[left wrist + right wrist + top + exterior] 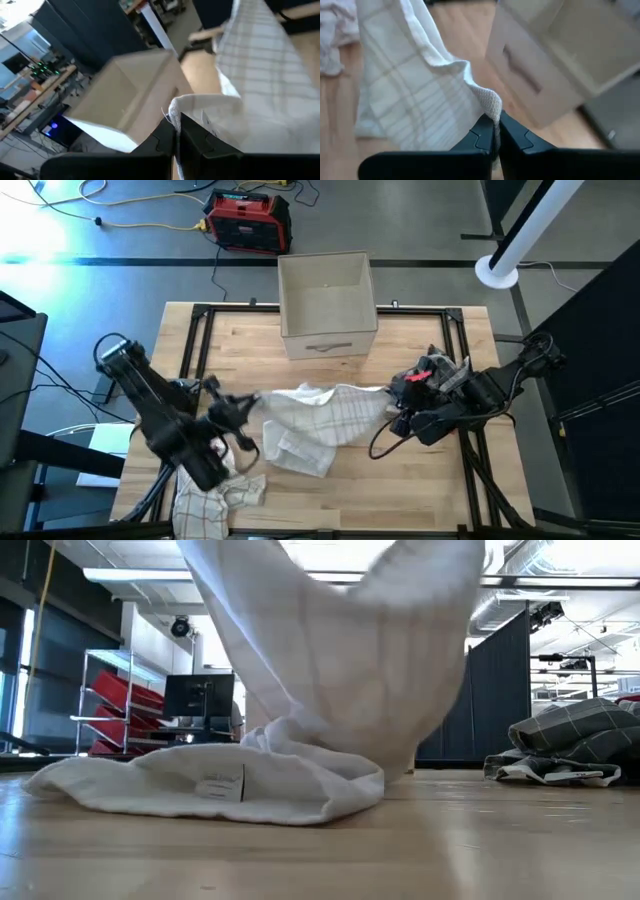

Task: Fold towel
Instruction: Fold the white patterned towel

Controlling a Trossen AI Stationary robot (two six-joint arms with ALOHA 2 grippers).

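We hold the towel pinched at opposite corners, left gripper and right gripper both clamped on cloth. It hangs between them, long axis running side to side; its lower part apparently rests on the table.

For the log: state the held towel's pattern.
White towel with faint grey checks, clearest in the right wrist view.

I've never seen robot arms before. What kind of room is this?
Probably a robotics lab or workshop: a wooden table on a black frame, a red power unit with cables on the floor, and shelving with red bins behind.
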